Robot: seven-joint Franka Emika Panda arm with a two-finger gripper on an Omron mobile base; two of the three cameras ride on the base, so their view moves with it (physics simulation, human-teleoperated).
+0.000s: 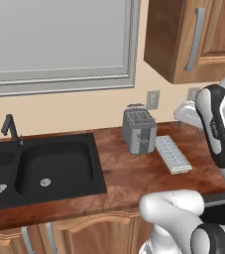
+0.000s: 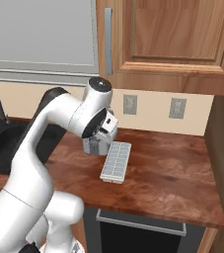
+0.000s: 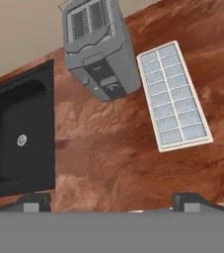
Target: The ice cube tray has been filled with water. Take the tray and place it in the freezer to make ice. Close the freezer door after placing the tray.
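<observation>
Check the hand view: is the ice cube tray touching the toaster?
No. The ice cube tray lies flat on the counter beside the toaster, with a strip of bare wood between them.

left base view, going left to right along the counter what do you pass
faucet → sink → toaster → ice cube tray

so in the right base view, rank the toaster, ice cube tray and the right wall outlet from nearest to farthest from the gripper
The gripper is open, hovering above the counter by the toaster.
1. toaster: right behind the hand, mostly hidden by it.
2. ice cube tray: just to its right, flat on the counter.
3. right wall outlet: farthest, on the back wall to the right.
</observation>
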